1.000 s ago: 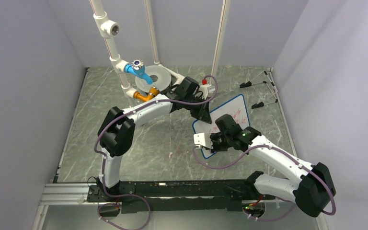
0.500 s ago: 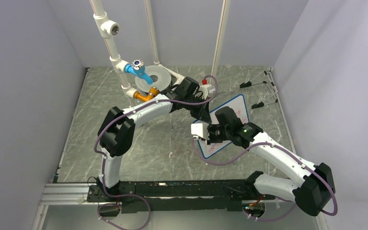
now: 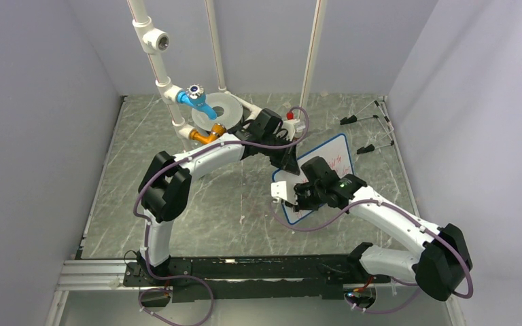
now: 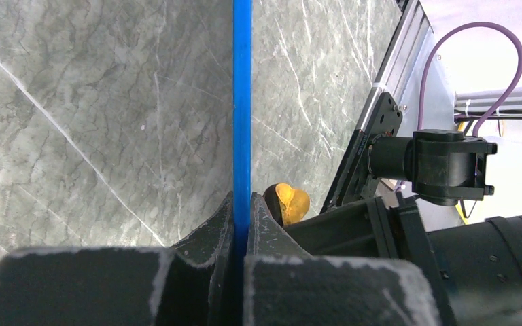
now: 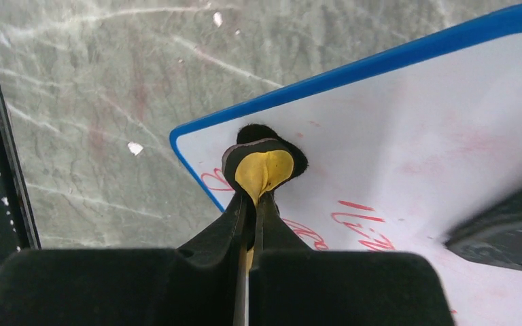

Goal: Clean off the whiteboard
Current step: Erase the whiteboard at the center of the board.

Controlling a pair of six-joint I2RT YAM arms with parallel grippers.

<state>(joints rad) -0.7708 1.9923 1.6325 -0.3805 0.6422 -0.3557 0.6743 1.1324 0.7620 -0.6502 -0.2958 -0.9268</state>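
I have the grey marble counter (image 3: pixel 197 204) filling the floor of the cell; the whiteboard (image 3: pixel 334 153) sits right of its centre, its long side slanting toward the far right corner; whether it rests flat there I cannot tell. The grey disc (image 3: pixel 221 109) stands by the far edge, left of the board and well apart from it. My left gripper (image 4: pixel 241 204) is clamped on the board's blue rim (image 4: pixel 242 102), which I see edge-on between the fingers. My right gripper (image 5: pixel 253 198) is pinched tight on a yellow eraser (image 5: pixel 264 170) with a black pad, pressed to the board's face just inside a rounded corner; red handwriting (image 5: pixel 363 221) lies beside it.
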